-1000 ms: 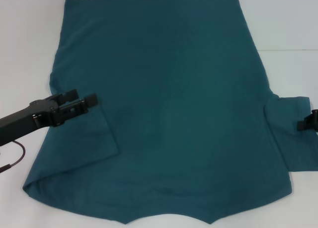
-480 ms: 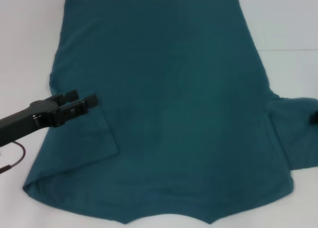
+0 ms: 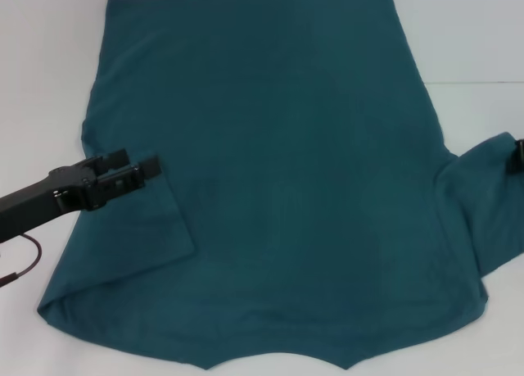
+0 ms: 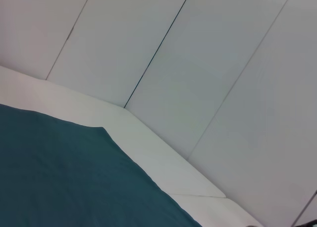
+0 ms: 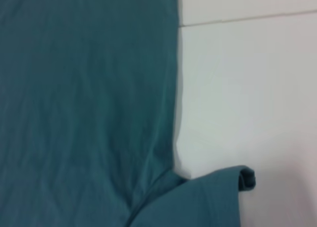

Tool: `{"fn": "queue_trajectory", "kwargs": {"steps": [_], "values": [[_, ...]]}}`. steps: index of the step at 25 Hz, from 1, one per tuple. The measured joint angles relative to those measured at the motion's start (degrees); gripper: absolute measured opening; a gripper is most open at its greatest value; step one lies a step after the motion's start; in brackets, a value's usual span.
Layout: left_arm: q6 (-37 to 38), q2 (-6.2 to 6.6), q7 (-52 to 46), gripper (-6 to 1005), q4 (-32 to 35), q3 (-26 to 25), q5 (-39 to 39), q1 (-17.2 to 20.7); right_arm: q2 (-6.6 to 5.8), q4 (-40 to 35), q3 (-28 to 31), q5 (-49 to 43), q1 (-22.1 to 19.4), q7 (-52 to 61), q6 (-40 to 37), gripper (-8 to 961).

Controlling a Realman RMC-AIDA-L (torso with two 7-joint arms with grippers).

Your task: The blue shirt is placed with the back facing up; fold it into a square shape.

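While left hand [image 3: 135,166] hovers spread over blue shirt [image 3: 278,163] | right hand [image 3: 519,156] grips sleeve edge

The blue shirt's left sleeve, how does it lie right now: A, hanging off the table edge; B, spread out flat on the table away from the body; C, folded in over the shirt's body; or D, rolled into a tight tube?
C: in the head view the left sleeve lies folded inward on top of the blue shirt, with the left gripper above it.
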Motion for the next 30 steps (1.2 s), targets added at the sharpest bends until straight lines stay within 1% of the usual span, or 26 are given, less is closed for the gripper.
{"fn": "queue_trajectory", "kwargs": {"steps": [6, 10, 16, 23, 25, 30], "values": [[-0.22, 0.00, 0.00, 907, 0.00, 0.00, -0.09, 0.00, -0.78, -2.77, -0.33, -0.28, 1.01, 1.09, -2.30, 24], [-0.49, 0.00, 0.00, 905, 0.00, -0.09, -0.14, 0.00, -0.70, -3.08, -0.42, 0.62, 1.74, 1.22, -4.60, 26], [-0.75, 0.07, 0.08, 905, 0.00, -0.10, -0.21, -0.32, 0.87, -0.17, -2.27, 0.51, 3.94, 2.04, -7.94, 29], [-1.15, 0.04, 0.17, 906, 0.00, -0.08, -0.21, -0.41, 3.32, 0.35, -3.53, 0.64, 7.26, 2.99, -10.46, 32], [-1.16, 0.04, 0.15, 906, 0.00, -0.08, -0.21, -0.37, 3.86, 0.38, -3.88, 0.63, 8.35, 3.21, -10.79, 33], [-1.11, 0.00, 0.14, 906, 0.00, -0.05, -0.76, -0.10, 4.75, 0.43, -5.29, 0.54, 10.11, 4.62, -10.48, 36]]}}
